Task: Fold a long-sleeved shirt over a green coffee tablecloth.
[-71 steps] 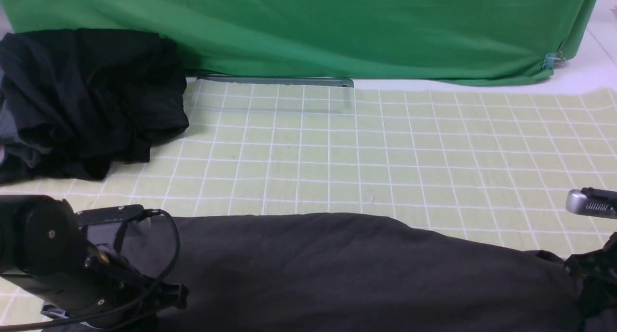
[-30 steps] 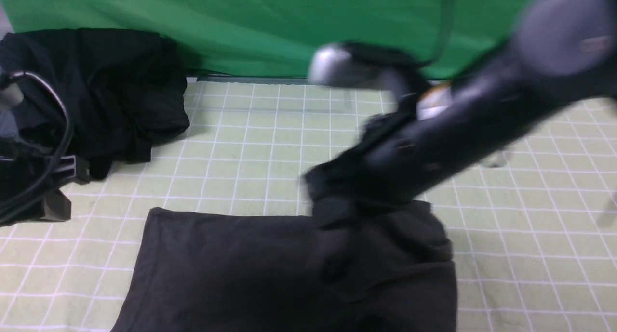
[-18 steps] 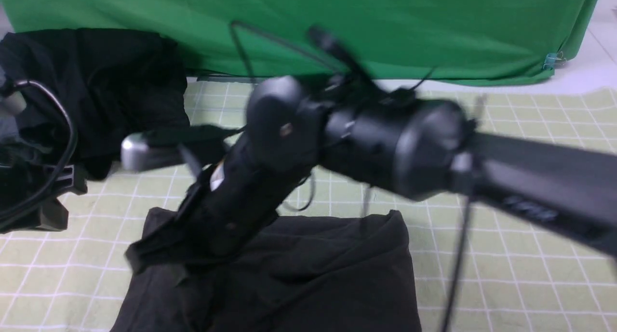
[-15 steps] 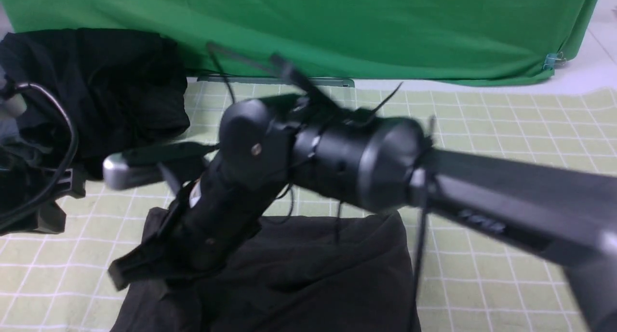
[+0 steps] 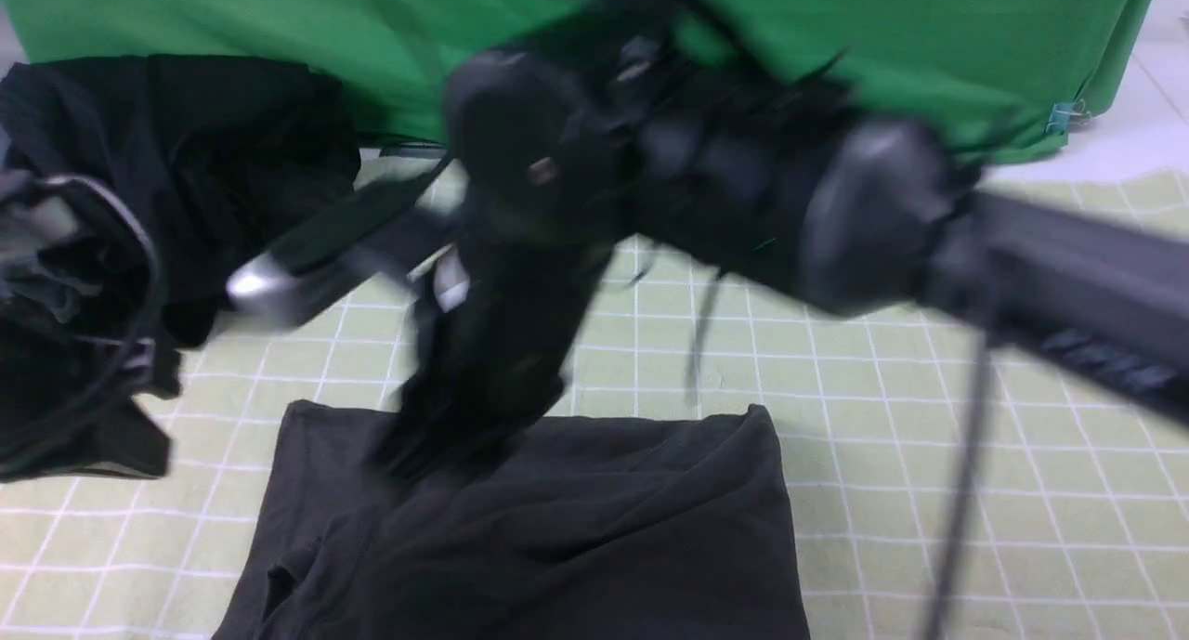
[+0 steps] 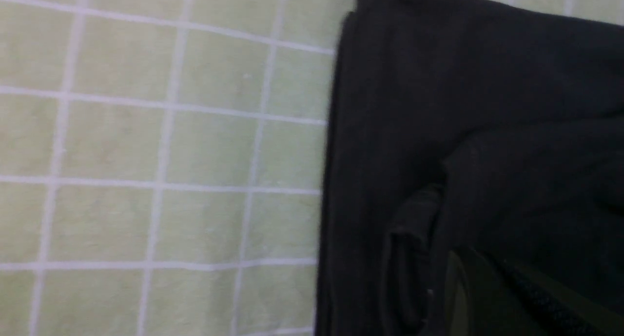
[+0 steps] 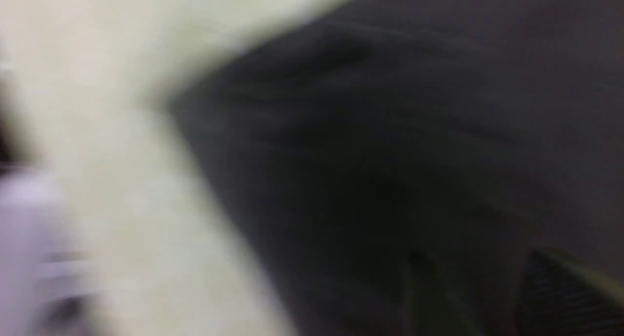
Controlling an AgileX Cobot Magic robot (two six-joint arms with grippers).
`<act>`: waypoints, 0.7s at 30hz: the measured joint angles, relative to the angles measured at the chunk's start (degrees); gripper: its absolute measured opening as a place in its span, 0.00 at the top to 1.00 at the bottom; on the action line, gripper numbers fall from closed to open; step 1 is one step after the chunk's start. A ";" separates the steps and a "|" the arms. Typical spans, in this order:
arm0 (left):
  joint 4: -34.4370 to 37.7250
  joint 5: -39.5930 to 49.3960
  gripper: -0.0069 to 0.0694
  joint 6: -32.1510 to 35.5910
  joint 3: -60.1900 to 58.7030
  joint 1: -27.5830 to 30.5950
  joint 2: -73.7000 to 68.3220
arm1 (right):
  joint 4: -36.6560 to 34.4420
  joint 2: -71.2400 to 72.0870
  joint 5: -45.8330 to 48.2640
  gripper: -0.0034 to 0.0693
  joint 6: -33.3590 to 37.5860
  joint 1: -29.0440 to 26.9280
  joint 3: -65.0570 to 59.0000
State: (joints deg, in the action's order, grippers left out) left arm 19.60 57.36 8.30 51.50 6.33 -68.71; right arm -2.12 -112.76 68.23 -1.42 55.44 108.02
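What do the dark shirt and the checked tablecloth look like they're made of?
The long-sleeved shirt: soft matte knit, probably cotton, charcoal, lying in limp folds without shine. The green coffee tablecloth: thin woven fabric, pale yellow-green with white grid lines, flat and matte; the fibre can't be told.

Long-sleeved shirt [image 5: 557,528] on tablecloth [image 5: 929,343], near edge; garment pile [image 5: 176,185] far left.

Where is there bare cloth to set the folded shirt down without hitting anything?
Bare checked tablecloth lies to the right of the shirt, under the right arm. A narrower bare strip runs between the shirt's far edge and the green backdrop. The left side is crowded: the black clothes pile and the left arm's cable.
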 joint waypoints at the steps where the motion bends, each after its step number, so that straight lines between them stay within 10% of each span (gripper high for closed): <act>1: 1.11 -0.55 0.91 0.79 -0.96 -3.41 -0.08 | 6.43 3.76 0.35 0.86 -1.83 -2.06 -2.87; 10: -3.35 -11.45 0.73 -8.30 -2.88 -18.02 -7.60 | 11.44 19.42 -2.17 0.96 -5.68 -14.97 -22.92; 21: -5.18 -18.93 0.40 -10.21 -3.27 -18.81 -21.35 | 10.12 26.73 -11.21 0.96 -7.86 -19.56 -37.70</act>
State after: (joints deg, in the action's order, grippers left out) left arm 14.42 38.43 -1.91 48.24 -12.49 -90.05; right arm 8.00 -86.03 57.02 -9.29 35.88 70.33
